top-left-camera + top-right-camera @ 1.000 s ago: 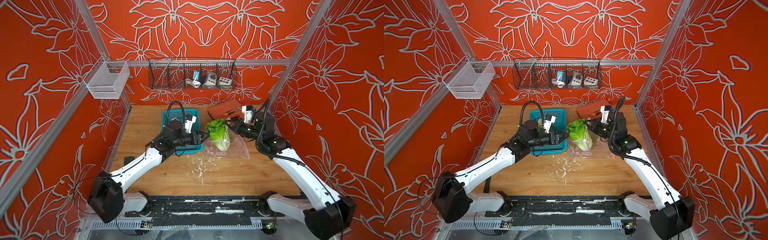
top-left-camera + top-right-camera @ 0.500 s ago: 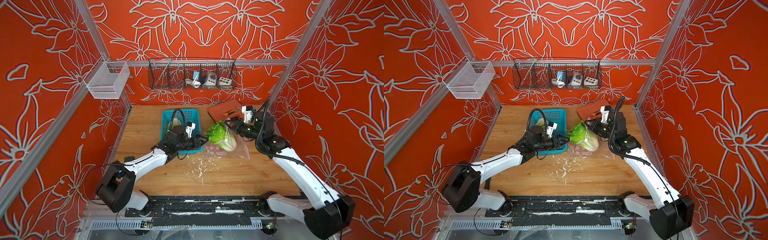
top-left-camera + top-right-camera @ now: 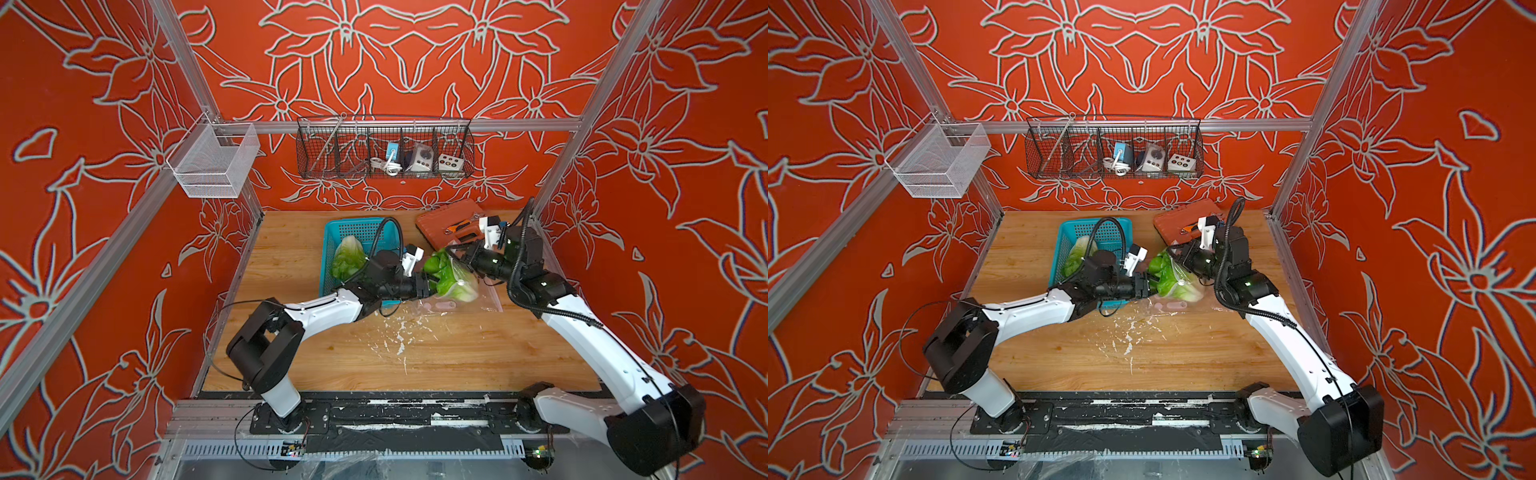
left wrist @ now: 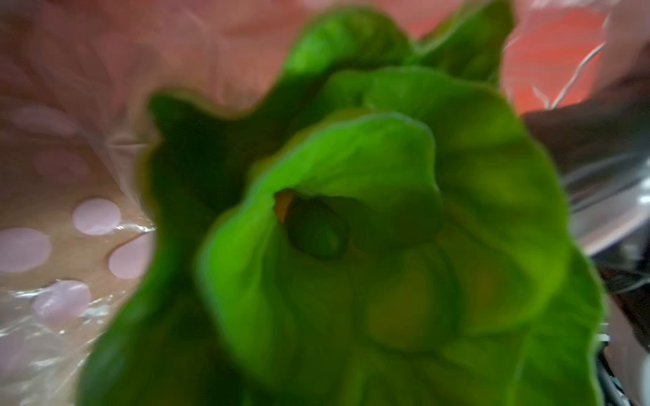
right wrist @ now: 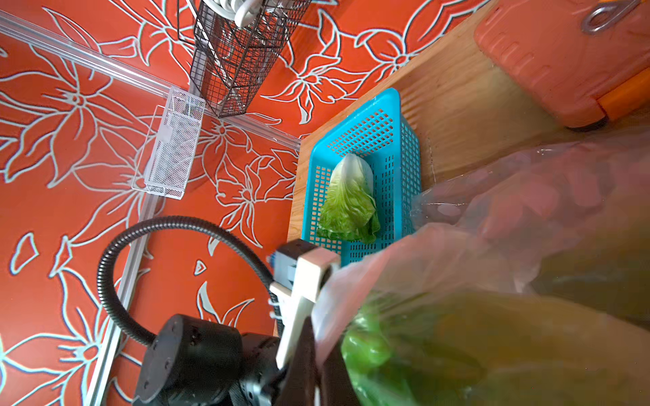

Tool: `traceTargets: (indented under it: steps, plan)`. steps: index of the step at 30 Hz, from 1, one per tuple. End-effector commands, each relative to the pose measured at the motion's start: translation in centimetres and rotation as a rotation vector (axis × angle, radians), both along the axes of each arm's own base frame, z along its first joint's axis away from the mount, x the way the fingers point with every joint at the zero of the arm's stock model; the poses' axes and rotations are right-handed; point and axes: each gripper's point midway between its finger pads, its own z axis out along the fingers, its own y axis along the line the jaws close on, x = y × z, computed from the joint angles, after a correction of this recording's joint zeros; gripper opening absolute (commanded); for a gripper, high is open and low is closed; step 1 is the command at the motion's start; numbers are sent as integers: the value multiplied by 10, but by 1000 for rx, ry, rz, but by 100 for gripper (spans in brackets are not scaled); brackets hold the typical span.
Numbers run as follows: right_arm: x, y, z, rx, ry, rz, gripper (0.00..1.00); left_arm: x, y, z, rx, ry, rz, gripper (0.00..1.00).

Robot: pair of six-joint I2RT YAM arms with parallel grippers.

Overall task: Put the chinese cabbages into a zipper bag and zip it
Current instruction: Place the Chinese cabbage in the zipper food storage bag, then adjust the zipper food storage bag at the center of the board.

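A chinese cabbage (image 3: 455, 284) (image 3: 1177, 286) lies tilted with its white base inside the clear zipper bag (image 3: 486, 299) (image 5: 527, 211). My left gripper (image 3: 428, 286) (image 3: 1148, 286) is part open against its green leafy end. Those leaves (image 4: 351, 211) fill the blurred left wrist view and hide the jaws. My right gripper (image 3: 459, 255) (image 3: 1177, 255) is shut on the bag's raised upper edge, just behind the cabbage. Another chinese cabbage (image 3: 348, 257) (image 5: 350, 200) lies in the teal basket (image 3: 332, 232) (image 5: 404, 147) to the left.
An orange tool case (image 3: 451, 224) lies at the back, right behind my right wrist. A black wire rack (image 3: 384, 156) and a white mesh basket (image 3: 212, 166) hang on the walls. White scraps (image 3: 399, 332) litter the wooden table in front of the bag.
My left arm has stretched low and to the right, pushing the cabbage further over inside the bag. My right gripper has stayed put on the bag's edge.
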Motion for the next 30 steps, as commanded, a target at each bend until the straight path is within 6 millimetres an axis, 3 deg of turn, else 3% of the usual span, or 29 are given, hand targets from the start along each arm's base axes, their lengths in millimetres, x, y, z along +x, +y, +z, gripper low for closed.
traceTargets:
  steps: [1, 4, 7, 12, 17, 20, 24, 30]
  plan:
    - [-3, 4, 21, 56, -59, 23, 0, 5, -8, 15, -16, -41, 5, 52]
    - [-5, 0, 26, 39, -82, 16, 0, 10, -2, 5, 62, -44, 24, 51]
    - [-6, -6, 25, 1, -88, -3, 0, 9, 14, 13, 87, -61, 30, 55]
    - [1, -18, 18, -13, -62, -48, 0, 4, 62, 40, 125, -124, 79, 70]
    - [5, -18, 22, 4, -58, -52, 0, 1, 99, 42, 156, -131, 133, 71]
    - [7, -15, 23, 22, -51, -45, 0, -3, 100, 33, 110, -96, 142, 66]
    - [8, -13, 23, 31, -44, -40, 0, 3, 88, 16, 70, -36, 135, 61]
    - [8, -13, 20, 25, -34, -41, 0, 8, 70, 6, 40, -2, 124, 57]
